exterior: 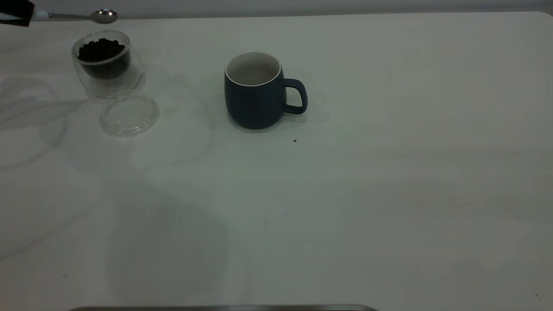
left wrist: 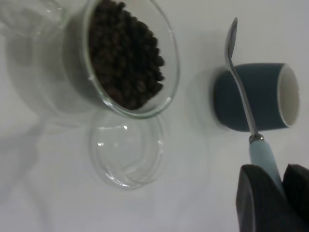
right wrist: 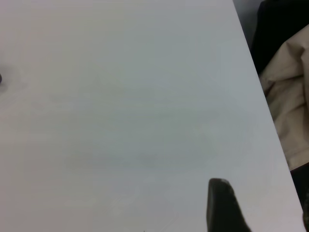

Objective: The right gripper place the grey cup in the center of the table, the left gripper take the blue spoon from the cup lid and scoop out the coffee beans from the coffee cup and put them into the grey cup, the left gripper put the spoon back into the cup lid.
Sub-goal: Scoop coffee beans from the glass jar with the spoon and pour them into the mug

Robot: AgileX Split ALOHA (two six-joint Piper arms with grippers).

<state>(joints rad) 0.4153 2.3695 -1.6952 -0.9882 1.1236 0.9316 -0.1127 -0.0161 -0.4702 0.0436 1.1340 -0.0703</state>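
Observation:
The grey cup [exterior: 255,93] stands upright near the table's middle, handle to the right, and also shows in the left wrist view [left wrist: 260,96]. The clear coffee cup [exterior: 103,60] at far left holds coffee beans [exterior: 100,49] [left wrist: 125,53]. In front of it lies the cup lid [exterior: 129,113] [left wrist: 128,150], with nothing in it. My left gripper [left wrist: 277,193] is shut on the blue spoon's pale handle [left wrist: 263,157], at the far left corner [exterior: 15,13]. The spoon's shiny bowl [exterior: 103,16] hovers behind the coffee cup, with no beans showing in it. My right gripper [right wrist: 263,212] is open over bare table [right wrist: 120,121].
A tiny dark speck [exterior: 295,140] lies in front of the grey cup. Beige cloth [right wrist: 289,92] hangs beyond the table's edge beside the right arm. A dark strip [exterior: 224,308] runs along the near edge.

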